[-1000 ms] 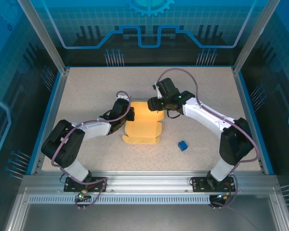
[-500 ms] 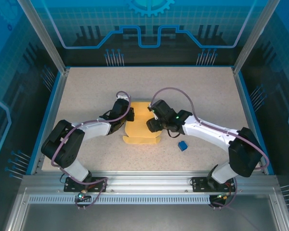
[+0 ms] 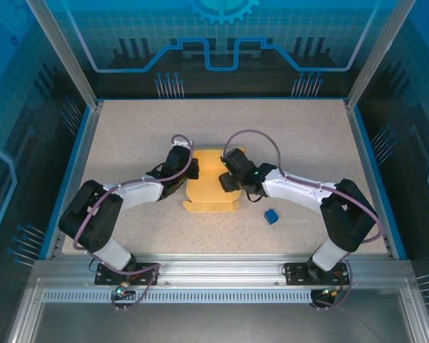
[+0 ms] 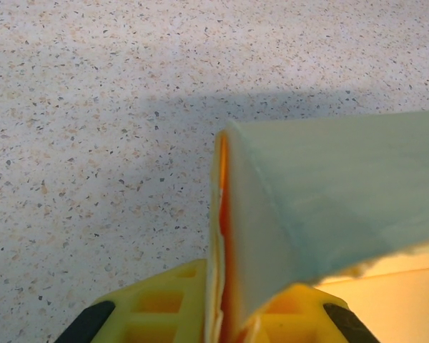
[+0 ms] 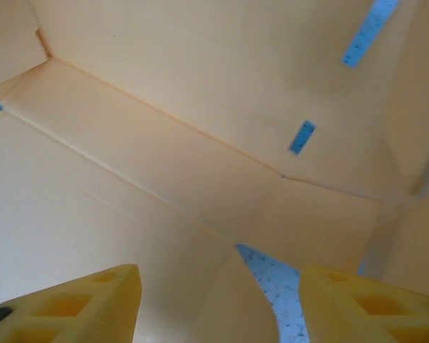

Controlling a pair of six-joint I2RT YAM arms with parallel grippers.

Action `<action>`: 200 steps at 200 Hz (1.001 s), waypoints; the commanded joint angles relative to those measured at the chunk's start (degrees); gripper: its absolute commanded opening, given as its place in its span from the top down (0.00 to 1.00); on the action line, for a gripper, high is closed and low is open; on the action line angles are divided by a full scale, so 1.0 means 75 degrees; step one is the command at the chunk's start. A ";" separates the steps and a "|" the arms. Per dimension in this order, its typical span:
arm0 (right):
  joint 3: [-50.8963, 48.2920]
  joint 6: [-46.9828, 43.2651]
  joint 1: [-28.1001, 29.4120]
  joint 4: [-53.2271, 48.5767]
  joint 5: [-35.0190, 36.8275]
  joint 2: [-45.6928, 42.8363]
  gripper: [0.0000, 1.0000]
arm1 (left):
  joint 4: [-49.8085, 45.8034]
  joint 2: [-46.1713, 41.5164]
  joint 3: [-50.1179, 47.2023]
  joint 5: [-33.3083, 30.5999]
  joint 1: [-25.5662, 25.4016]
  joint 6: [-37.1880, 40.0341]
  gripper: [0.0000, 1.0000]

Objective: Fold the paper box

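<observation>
I see my left gripper point(image 4: 227, 311) pinching the box point(image 3: 209, 200) wall at its 9 o'clock, right gripper point(image 5: 218, 304) spread over its inner panels, cube point(image 3: 271, 216) at 4 o'clock

No legible text, label or number anywhere.

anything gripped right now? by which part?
The left gripper is shut on the paper box, pinching a thin raised panel on its left side. The right gripper is open over the box's inside, holding nothing.

paper box point(image 3: 207, 198): matt creased cardboard | table point(image 3: 129, 136): speckled, matt | right fingers point(image 5: 71, 304): smooth plastic
</observation>
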 commanded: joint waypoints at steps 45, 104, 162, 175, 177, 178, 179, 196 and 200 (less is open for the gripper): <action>-0.0403 0.0129 -0.0399 0.0195 0.0341 -0.0340 0.37 | -0.0002 -0.0350 -0.0169 -0.0089 -0.0053 0.0148 0.86; -0.0355 0.0297 -0.0428 0.0460 -0.0006 -0.0176 0.35 | 0.0023 -0.0369 -0.0186 -0.0050 -0.0050 0.0133 0.86; -0.0400 0.0115 -0.0417 0.1243 -0.0920 -0.0416 0.37 | 0.0034 -0.0379 -0.0198 -0.0013 -0.0060 0.0123 0.86; -0.0425 0.0114 -0.0409 0.1405 -0.1136 -0.0445 0.37 | 0.0028 -0.0378 -0.0192 -0.0010 -0.0057 0.0122 0.86; -0.0421 0.0114 -0.0405 0.1429 -0.1172 -0.0445 0.37 | 0.0030 -0.0377 -0.0184 -0.0012 -0.0062 0.0128 0.86; -0.0424 0.0114 -0.0399 0.1443 -0.1187 -0.0451 0.37 | 0.0032 -0.0377 -0.0188 -0.0011 -0.0065 0.0131 0.86; -0.0420 0.0109 -0.0402 0.1450 -0.1195 -0.0454 0.38 | 0.0034 -0.0382 -0.0190 -0.0016 -0.0066 0.0132 0.86; -0.0431 0.0103 -0.0360 0.1613 -0.1342 -0.0446 0.38 | 0.0021 -0.0368 -0.0175 0.0000 -0.0064 0.0113 0.86; -0.0428 0.0113 -0.0357 0.1635 -0.1359 -0.0434 0.38 | 0.0021 -0.0373 -0.0164 0.0003 -0.0060 0.0121 0.86</action>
